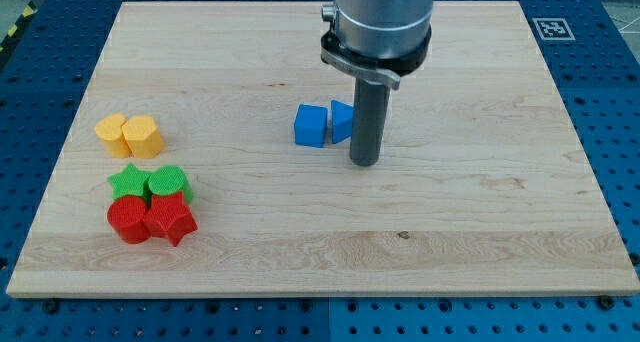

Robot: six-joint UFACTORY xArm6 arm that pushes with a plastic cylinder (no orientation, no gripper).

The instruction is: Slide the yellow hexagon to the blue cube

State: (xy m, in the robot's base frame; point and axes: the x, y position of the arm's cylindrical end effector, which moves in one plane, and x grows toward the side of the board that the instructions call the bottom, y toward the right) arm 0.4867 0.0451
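Wooden board (420,232), one camera view. No claw on this arm — it ends in a plain rod, so there is nothing to release or clench; contact is by pushing only.

My tip (364,163) sits just right of centre, touching or nearly touching the second blue block (341,119), which the rod partly hides; its shape is a triangle. The blue cube (311,125) stands just left of that, the two apparently touching.

At centre left, well apart from the tip, are two yellow blocks side by side: one (112,130) to the left, the other (141,135) to the right. Which is the hexagon I cannot tell for certain. Below them is a cluster: green star (127,181), green round block (168,182), red round block (128,220), red star (170,220).

Judgement: the approach step is not yet begun. Next move — bring the tip round to the left-hand side of the yellow hexagon, clear of the green pair, then push rightward towards the cube.
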